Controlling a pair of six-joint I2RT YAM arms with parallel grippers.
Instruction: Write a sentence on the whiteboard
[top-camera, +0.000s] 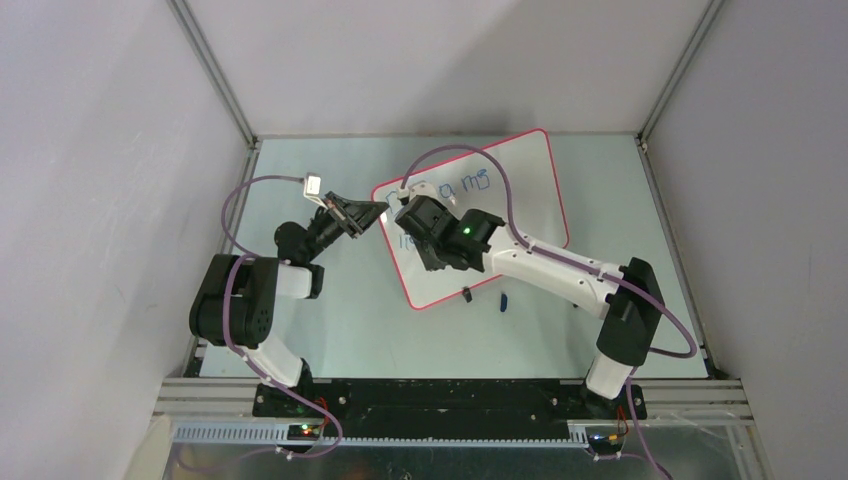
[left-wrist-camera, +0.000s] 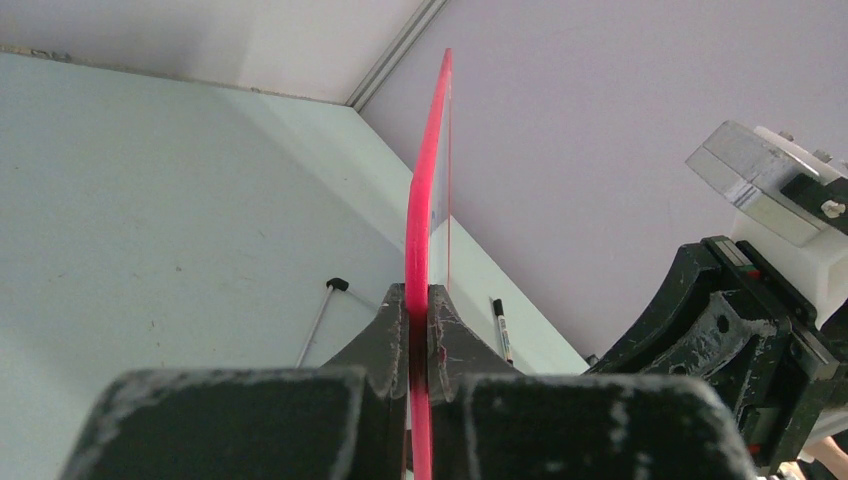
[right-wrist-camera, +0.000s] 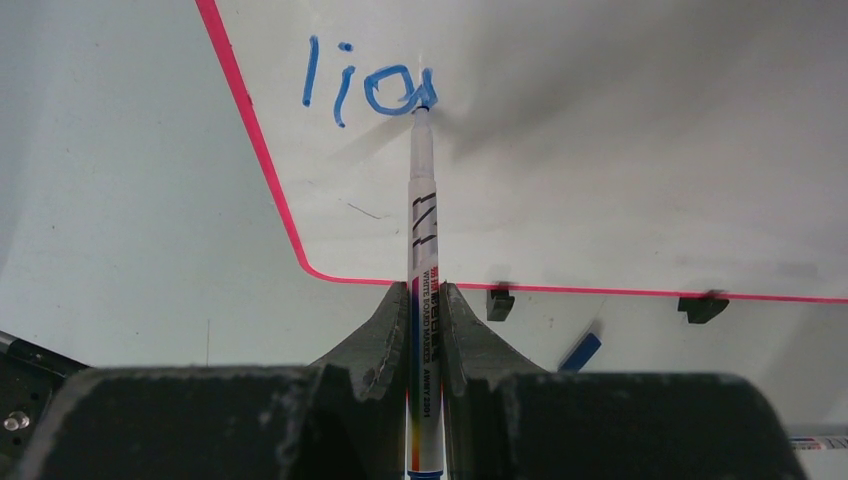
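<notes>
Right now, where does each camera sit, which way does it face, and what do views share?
Top external: high behind the robot, looking down at the table, whiteboard, left arm and right arm.
Left wrist: on its arm, looking along the left claw, shut on the whiteboard, seen edge-on.
Right wrist: on its arm, looking along the right claw, shut on the marker, tip at the sentence.
Shared: all show the whiteboard.
</notes>
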